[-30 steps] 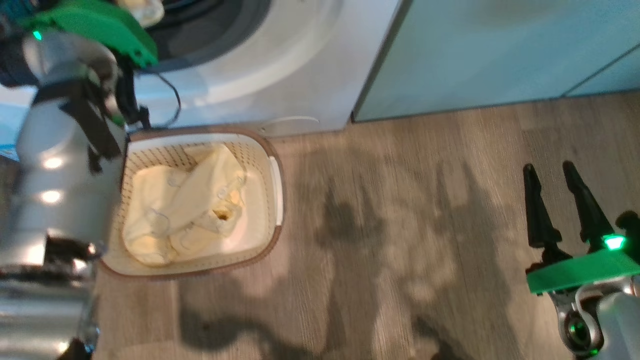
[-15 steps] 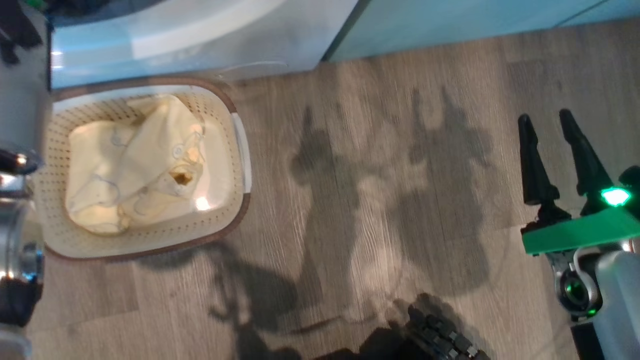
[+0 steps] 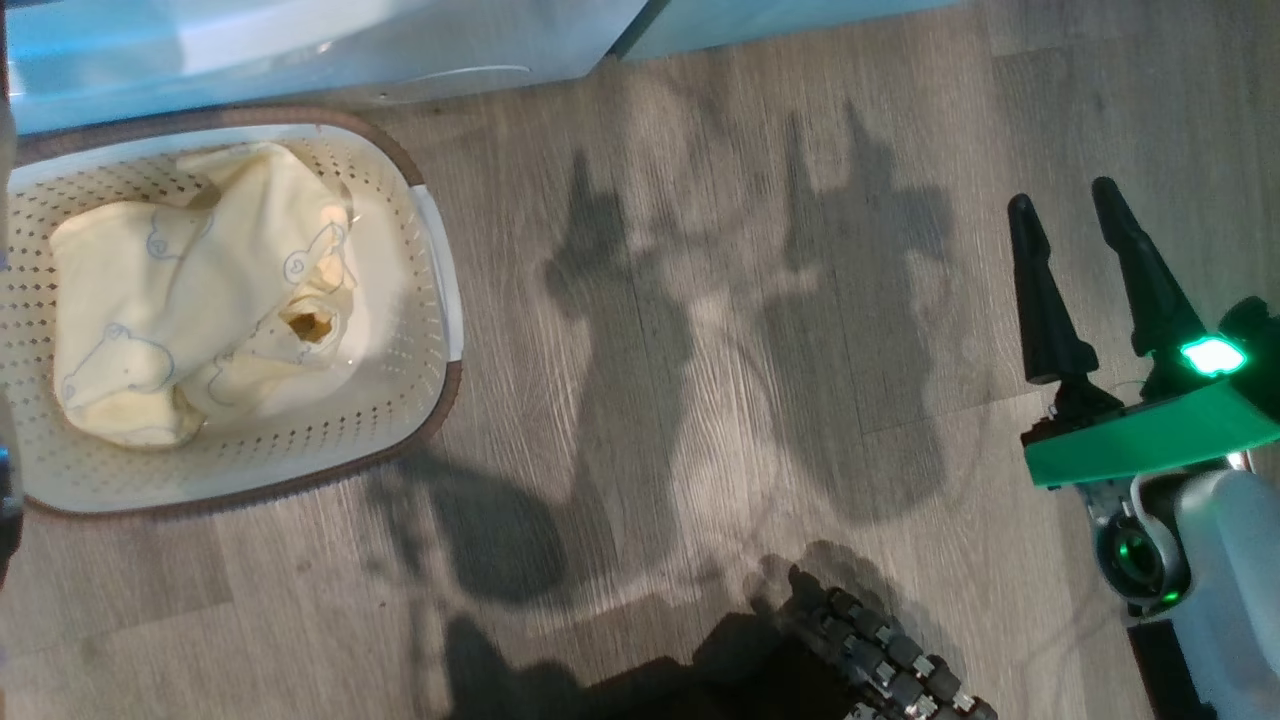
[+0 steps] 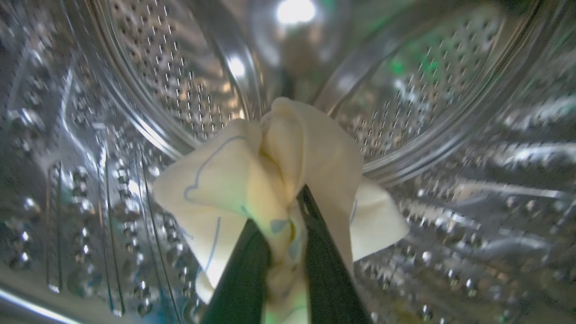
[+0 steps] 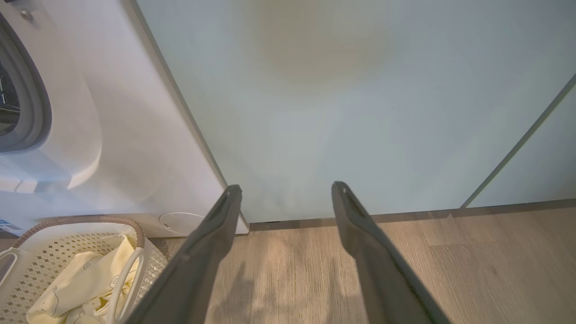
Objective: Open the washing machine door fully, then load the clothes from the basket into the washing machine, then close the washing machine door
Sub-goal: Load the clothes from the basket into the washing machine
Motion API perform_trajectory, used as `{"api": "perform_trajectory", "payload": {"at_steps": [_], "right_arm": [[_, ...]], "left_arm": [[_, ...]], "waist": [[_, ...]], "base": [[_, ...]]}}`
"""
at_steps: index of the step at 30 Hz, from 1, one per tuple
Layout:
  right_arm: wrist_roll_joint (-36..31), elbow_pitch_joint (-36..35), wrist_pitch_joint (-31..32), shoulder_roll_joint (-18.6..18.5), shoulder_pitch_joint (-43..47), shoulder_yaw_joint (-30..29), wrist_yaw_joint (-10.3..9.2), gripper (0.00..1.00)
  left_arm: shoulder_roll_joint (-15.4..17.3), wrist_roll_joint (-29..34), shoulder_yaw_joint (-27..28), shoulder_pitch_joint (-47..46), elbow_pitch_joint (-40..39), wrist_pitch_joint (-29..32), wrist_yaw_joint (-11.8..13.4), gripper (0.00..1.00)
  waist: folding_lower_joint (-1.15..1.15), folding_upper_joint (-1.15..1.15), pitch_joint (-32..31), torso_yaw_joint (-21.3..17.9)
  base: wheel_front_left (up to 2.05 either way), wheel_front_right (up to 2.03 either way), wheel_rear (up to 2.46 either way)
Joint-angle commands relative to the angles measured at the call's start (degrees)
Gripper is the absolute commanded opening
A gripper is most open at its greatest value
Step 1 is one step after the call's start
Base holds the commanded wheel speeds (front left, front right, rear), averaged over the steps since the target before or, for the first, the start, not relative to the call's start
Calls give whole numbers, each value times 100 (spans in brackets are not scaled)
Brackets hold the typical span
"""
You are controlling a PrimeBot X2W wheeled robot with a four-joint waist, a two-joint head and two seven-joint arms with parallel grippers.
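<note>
gripping a soft, light cloth piece [image 4: 297,153] by its bunched middle inside the washing machine [image 4: 135,90], your left pincer [image 4: 279,207] clamps it; your right pincer [image 3: 1062,200] stands open.

Basket [image 3: 300,455], left rim off-frame

No writing, number or brand can be read anywhere. The small blue label [image 5: 7,226] at the lower corner of the washing machine [image 5: 112,135] is cut off by the picture's edge and too small to make out. The clothes [image 3: 180,290] carry only thin blue outline drawings of bear-like figures, not letters.
</note>
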Motion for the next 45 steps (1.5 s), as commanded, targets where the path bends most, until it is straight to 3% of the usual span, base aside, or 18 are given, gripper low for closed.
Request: {"api": "perform_trajectory", "payload": {"at_steps": [1,5,6,7,8,21,28,37,45], "right_arm": [[39,-115,-54,-16,48,83,24,100],[42,-97,-54,-10,45,104,24,100],[43,-88,-54,-7,39,108,24,100],[44,-79,-54,-2,34,111,24,100],[45,-71,-54,1,30,112,24,100],[30,-10,-54,5,67,53,24,100],[1,-2,-54,-6,158,1,24,100],[-55,66,-54,-79,431,-65,24,100],[-114,117,-54,-154,803,-138,24,100]], "left_arm": [[239,65,-26,-295,9,-33,-40,0],[243,74,-80,-547,500,21,-20,0],[246,77,-96,-596,611,58,-18,27],[246,68,-102,-639,701,91,-25,79],[243,59,-110,-671,775,134,-31,100],[125,-16,-292,-684,1122,1092,-242,100],[101,-107,-273,-381,1127,513,-261,100],[54,-276,-227,631,1000,-1,-533,100],[-70,-407,89,2167,-329,-32,-536,100]], "waist": [[0,0,26,-12],[0,0,69,-21],[0,0,70,-25],[0,0,69,-31],[0,0,65,-33],[0,0,-123,32],[0,0,-401,96],[0,0,-1155,245],[0,0,-1945,487]], "base": [[0,0,0],[0,0,0],[0,0,0],[0,0,0],[0,0,0],[0,0,0],[0,0,0],[0,0,0],[0,0,0]]}}
